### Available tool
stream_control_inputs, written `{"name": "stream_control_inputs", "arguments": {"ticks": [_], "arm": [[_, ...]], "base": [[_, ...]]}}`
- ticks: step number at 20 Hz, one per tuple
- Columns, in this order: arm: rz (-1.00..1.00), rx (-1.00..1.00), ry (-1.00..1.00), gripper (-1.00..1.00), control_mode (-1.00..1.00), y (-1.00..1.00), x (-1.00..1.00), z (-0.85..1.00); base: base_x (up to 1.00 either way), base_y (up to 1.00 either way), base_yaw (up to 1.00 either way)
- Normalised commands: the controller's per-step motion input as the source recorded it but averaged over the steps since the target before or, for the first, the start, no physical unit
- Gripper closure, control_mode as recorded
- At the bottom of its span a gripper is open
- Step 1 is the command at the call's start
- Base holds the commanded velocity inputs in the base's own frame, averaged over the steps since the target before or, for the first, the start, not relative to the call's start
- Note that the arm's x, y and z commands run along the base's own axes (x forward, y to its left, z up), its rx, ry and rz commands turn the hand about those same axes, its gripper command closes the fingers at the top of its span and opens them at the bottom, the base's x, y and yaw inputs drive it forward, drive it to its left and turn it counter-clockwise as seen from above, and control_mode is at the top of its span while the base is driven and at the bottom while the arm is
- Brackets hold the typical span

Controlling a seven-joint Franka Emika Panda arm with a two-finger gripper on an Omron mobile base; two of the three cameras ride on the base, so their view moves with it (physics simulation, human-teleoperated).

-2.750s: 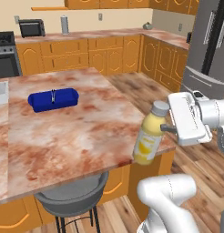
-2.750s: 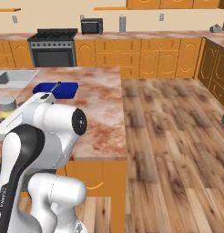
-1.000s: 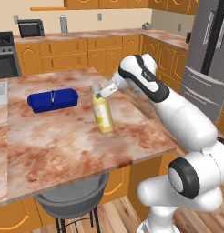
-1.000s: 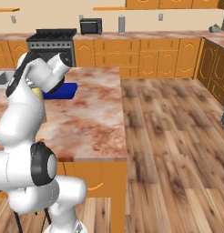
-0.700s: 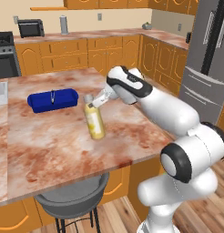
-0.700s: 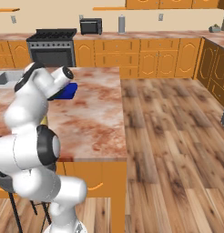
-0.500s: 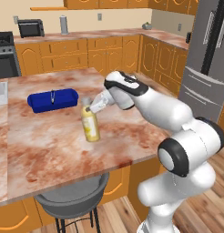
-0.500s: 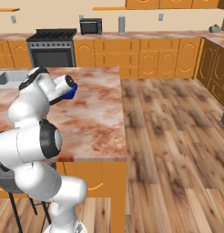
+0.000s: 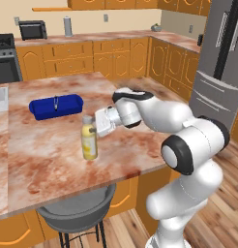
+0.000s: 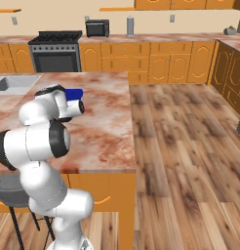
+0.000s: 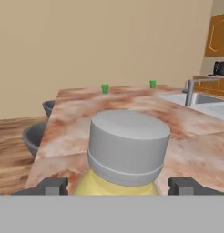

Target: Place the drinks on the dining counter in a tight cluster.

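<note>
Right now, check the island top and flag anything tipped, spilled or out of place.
Nothing stands out. The yellow bottle stands upright with its grey cap on, between the fingers of the hand. The long blue box lies flat behind it on the dining counter. No spill shows on the stone.

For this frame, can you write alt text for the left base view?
A white robot arm's pincer grips the neck of a tall yellow bottle with a grey cap, standing upright on the reddish marbled stone island counter. A long blue box lies behind it.
</note>
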Motion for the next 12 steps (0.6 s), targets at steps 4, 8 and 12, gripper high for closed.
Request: {"name": "stream_control_inputs", "arguments": {"ticks": [4, 8, 12], "arm": [[0.07, -0.09, -0.15, 1.0, -1.0, 0.12, 0.02, -0.1], [0.0, -0.12, -0.15, 1.0, -1.0, 0.15, 0.24, -0.3], [0.0, -0.06, -0.12, 1.0, -1.0, 0.17, 0.24, -0.25]], "base": [[0.0, 0.0, 0.0], [0.0, 0.0, 0.0], [0.0, 0.0, 0.0]]}}
